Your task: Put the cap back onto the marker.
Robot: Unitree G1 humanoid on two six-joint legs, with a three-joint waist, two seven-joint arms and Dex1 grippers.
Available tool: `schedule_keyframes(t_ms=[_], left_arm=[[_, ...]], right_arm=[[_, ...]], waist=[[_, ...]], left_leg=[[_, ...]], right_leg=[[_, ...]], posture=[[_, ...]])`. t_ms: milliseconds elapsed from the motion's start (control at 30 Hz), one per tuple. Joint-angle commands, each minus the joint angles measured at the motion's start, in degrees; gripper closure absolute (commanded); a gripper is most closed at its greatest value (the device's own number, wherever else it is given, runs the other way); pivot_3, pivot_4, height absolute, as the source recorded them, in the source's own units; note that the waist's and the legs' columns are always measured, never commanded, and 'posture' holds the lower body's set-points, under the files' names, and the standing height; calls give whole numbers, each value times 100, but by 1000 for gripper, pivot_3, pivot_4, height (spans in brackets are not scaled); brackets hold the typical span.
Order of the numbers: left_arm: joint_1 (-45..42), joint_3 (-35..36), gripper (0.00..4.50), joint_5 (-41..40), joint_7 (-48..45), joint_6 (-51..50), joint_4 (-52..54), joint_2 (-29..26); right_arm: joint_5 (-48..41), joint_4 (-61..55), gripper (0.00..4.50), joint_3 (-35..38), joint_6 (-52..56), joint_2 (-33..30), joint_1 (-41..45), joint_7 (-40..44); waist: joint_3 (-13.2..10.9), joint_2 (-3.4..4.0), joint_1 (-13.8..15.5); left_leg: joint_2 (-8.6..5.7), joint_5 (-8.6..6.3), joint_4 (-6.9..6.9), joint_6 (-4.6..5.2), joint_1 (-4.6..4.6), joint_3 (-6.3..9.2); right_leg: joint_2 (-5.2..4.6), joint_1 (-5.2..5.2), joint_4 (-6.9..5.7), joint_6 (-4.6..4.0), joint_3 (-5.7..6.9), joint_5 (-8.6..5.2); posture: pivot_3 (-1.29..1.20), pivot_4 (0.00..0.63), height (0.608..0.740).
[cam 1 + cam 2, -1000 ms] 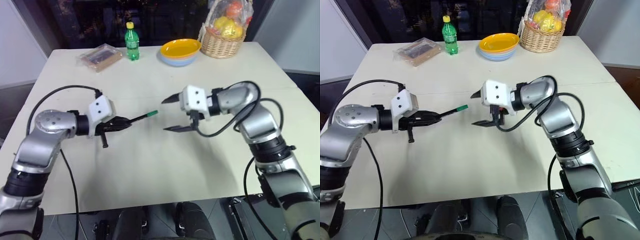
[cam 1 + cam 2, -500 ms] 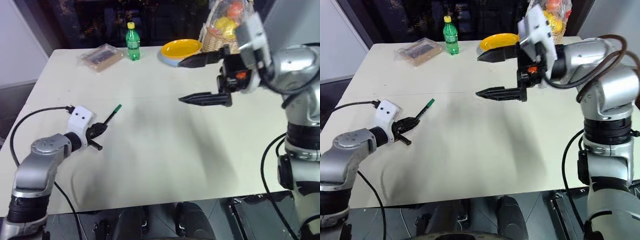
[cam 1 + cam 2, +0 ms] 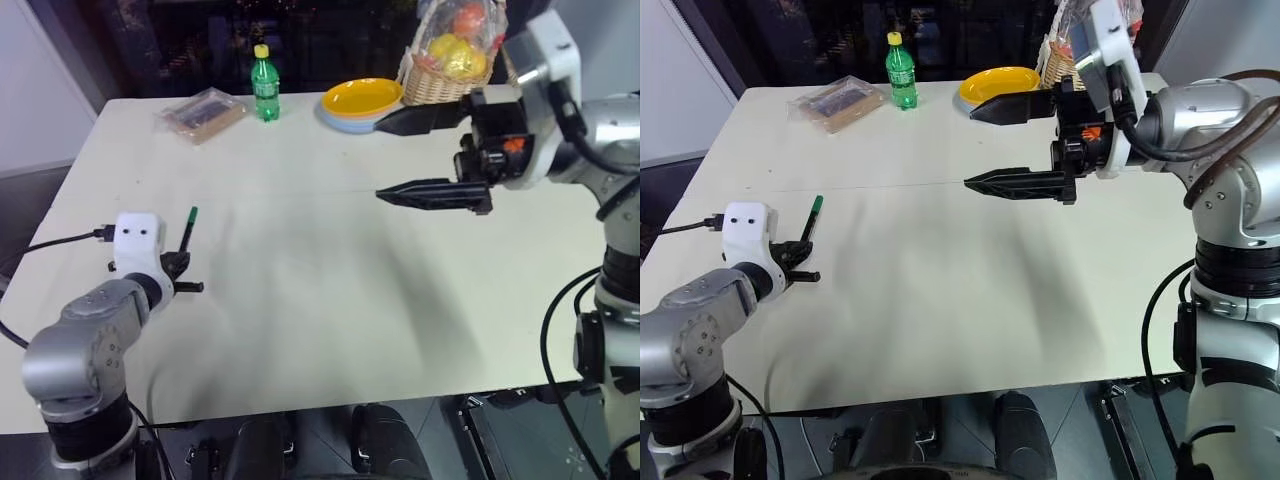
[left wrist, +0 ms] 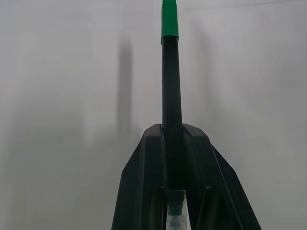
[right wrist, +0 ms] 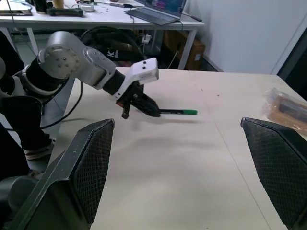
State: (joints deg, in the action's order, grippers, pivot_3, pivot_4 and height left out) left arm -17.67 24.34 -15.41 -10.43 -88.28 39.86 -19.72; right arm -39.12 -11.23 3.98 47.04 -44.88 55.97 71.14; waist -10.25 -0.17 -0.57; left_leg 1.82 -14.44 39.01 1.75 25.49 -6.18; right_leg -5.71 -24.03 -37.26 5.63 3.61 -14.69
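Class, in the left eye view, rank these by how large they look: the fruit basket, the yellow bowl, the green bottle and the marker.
1. Fruit basket
2. Yellow bowl, slightly smaller
3. Green bottle
4. Marker, thinnest, though it is nearer the camera and partly hidden in the left hand, so unsure against the bottle.

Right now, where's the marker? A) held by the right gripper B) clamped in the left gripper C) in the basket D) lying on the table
B: the left gripper is shut on the marker, whose green end sticks out past the fingertips, while the right gripper stands open with nothing between its fingers.
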Motion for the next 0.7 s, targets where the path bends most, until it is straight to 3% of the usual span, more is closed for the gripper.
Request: schedule_keyframes(t_ms=[33, 467, 700], left_arm=[[-174, 285, 4500, 110, 124, -404, 227, 152], [-79, 190, 4500, 235, 174, -342, 75, 181], [43, 222, 1481, 290, 180, -339, 97, 317]], right_arm=[[-78, -82, 129, 45, -163, -58, 97, 2], [-98, -144, 129, -1, -242, -66, 20, -100], [-87, -150, 89, -4, -268, -62, 8, -147]], waist=[[1, -4, 0], [1, -4, -7], [1, -4, -7]], left_leg=[[0, 0, 2, 1, 0, 0], [1, -1, -1, -2, 0, 2], [0, -3, -5, -5, 2, 2]], right_leg=[[2, 2, 0, 0, 0, 0], [-17, -2, 2, -6, -6, -2], [-25, -7, 3, -22, -10, -8]], posture=[[0, 150, 740], [0, 150, 740], [0, 150, 740]])
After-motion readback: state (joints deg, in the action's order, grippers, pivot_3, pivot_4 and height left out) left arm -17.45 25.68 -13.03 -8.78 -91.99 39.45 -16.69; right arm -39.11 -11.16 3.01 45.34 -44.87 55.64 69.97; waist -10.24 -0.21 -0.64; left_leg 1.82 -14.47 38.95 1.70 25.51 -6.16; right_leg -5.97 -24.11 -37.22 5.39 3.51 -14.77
